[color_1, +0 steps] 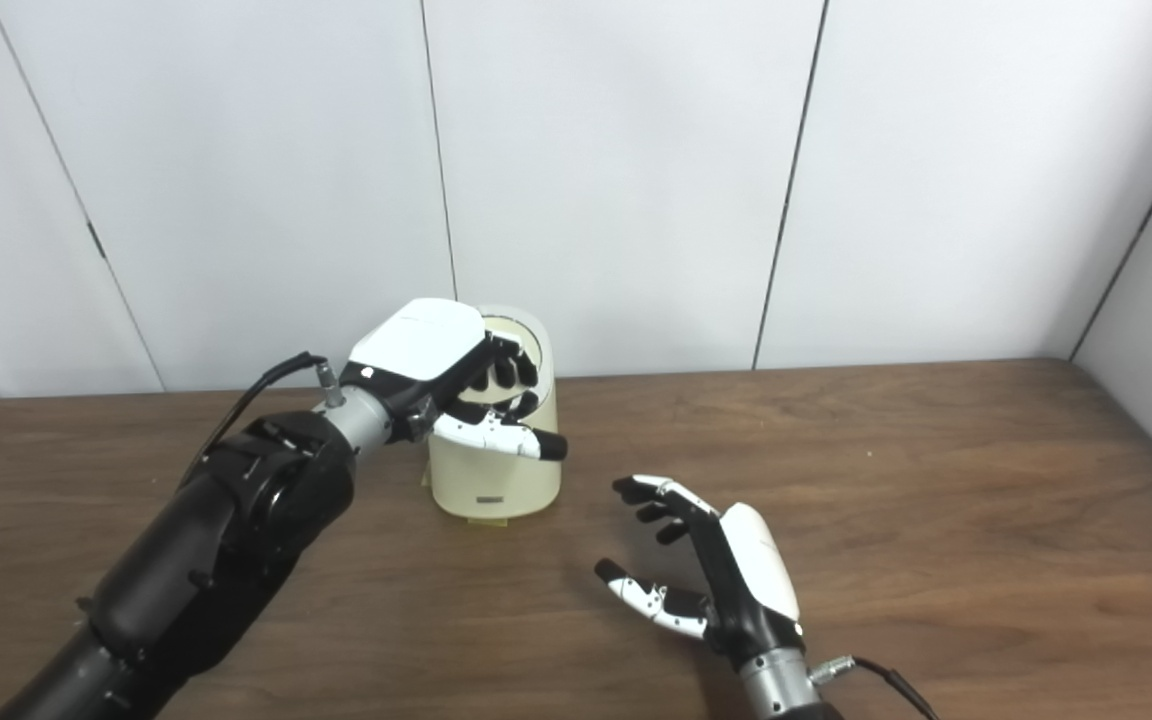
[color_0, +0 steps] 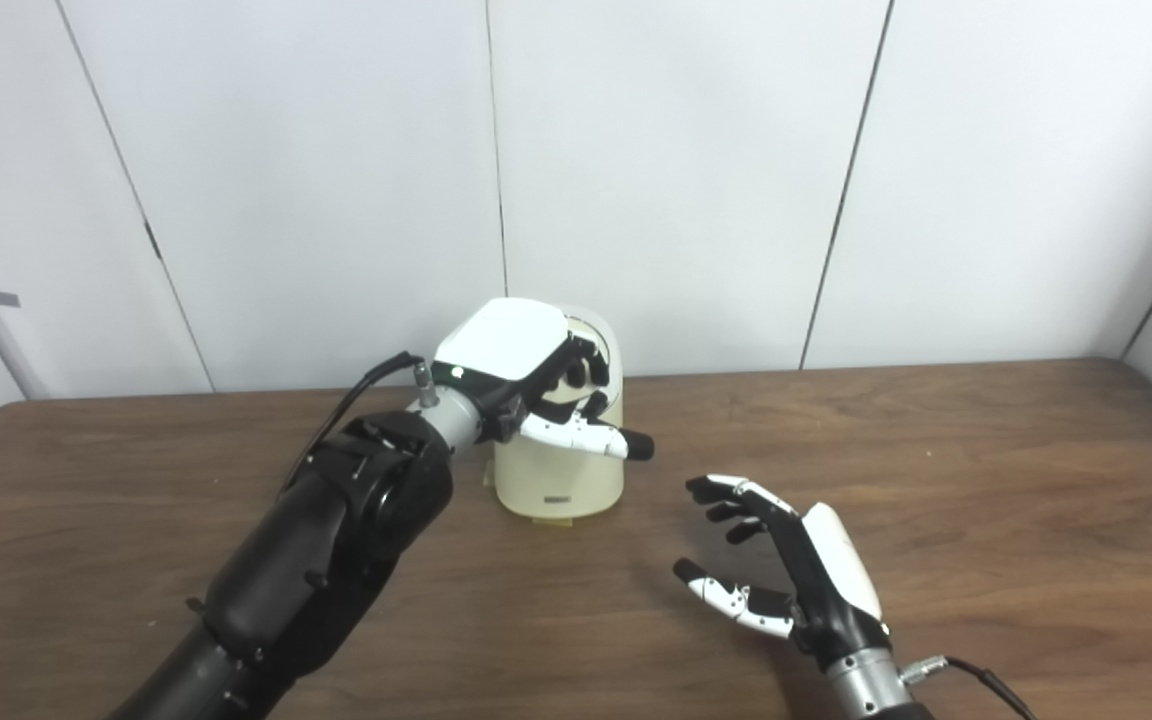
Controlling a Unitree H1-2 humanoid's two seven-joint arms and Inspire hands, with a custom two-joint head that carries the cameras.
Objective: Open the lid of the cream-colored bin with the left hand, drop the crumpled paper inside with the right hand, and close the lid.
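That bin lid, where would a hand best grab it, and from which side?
Probably at the lid's free upper rim, coming from above and from the bin's left. It stands raised at the top of the bin, so its edge is exposed for fingers to hook over. The left hand is at that spot, fingers curled at the lid; the right hand is open, apart.

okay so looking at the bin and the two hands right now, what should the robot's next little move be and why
Probably lower the lid shut with the left hand. Its fingers rest on the raised lid of the bin, while the right hand hovers open and empty beside it, and no paper shows on the table, so the drop seems done.
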